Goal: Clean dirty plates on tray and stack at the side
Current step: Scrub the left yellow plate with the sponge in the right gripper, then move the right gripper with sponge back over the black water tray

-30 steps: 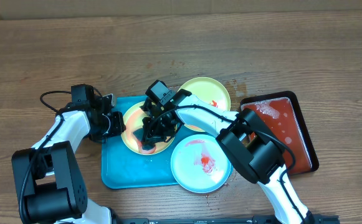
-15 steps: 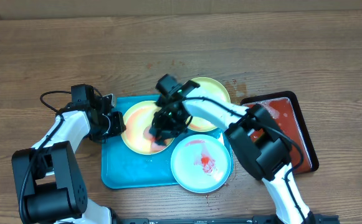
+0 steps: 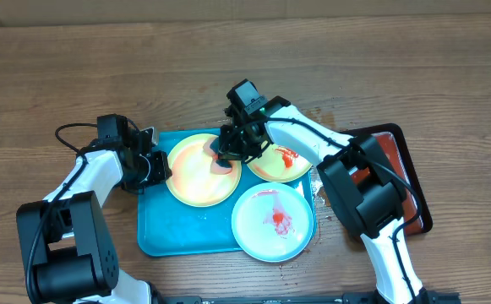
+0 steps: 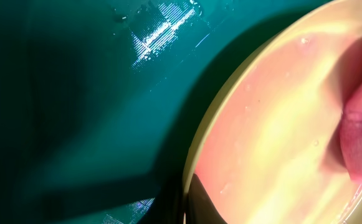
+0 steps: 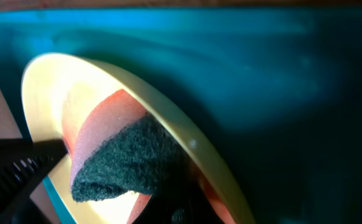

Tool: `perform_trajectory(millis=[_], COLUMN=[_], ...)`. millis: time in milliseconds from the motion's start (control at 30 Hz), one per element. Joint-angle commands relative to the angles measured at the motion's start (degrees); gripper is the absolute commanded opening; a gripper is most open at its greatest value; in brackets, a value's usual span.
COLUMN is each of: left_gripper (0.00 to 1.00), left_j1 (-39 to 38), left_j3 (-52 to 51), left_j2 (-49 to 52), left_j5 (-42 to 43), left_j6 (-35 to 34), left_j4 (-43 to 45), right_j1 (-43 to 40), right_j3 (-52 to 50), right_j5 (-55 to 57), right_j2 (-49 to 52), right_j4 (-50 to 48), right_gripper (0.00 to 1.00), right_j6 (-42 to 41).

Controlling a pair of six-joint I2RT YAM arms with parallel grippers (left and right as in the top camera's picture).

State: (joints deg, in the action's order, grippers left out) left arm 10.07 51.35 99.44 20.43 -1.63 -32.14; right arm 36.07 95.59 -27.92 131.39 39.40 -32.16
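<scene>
1. Yellow-green plate (image 3: 196, 173) lies at the left of the turquoise tray (image 3: 156, 232), its face glossy with a pinkish film.
2. The left end effector (image 3: 157, 166) is clamped narrow on that plate's left rim, apparently steadying it.
3. The right end effector (image 3: 229, 153) is closed on a sponge (image 5: 128, 165), dark scouring side showing, at the plate's far right edge.
4. From the sponge, the plate's middle lies leftward and nearer the robot, so a wiping stroke would run that way.
5. The pale green plate (image 3: 272, 167), just right of the sponge, and the pale blue plate (image 3: 272, 221) carry red smears. The right arm is nearer both.

Robotics lab: 2 arms (image 3: 86, 173), wood-grain table (image 3: 68, 67)
</scene>
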Motion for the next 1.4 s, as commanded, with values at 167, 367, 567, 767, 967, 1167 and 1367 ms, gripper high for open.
perform_trajectory(millis=[167, 367, 567, 767, 967, 1167, 1367], left_gripper=[0.04, 0.04, 0.04, 0.04, 0.05, 0.05, 0.04], left_j1=[0.28, 0.28, 0.28, 0.28, 0.28, 0.28, 0.28], left_j3=[-2.08, -2.08, -2.08, -2.08, -2.08, -1.70, 2.49], left_j2=[2.36, 2.36, 2.36, 2.36, 2.36, 2.34, 1.14], left_j5=[-5.62, -5.60, -5.60, -5.60, -5.53, -5.55, -5.62], left_j6=[-0.74, -0.74, -0.76, -0.76, -1.27, -1.68, -1.86], left_j4=[-0.85, -1.01, -1.01, -1.03, -0.79, -0.70, -4.81], right_j1=[4.79, 6.62, 6.21, 6.19, 5.68, 5.42, 4.55], right_j3=[-3.26, -3.23, 0.20, 13.27, 27.45, 38.77, 44.76], right_j5=[11.04, 6.08, -0.66, 12.48, 14.43, 20.00, 30.40], right_j2=[5.25, 5.25, 5.22, 5.22, 5.22, 4.31, 2.91], right_j4=[-5.40, -5.95, -2.40, 13.18, 25.42, 34.71, 44.81], right_gripper=[0.04, 0.04, 0.04, 0.04, 0.04, 0.04, 0.04], right_j6=[3.37, 8.63, 20.35, 22.23, 22.14, 21.42, 15.54])
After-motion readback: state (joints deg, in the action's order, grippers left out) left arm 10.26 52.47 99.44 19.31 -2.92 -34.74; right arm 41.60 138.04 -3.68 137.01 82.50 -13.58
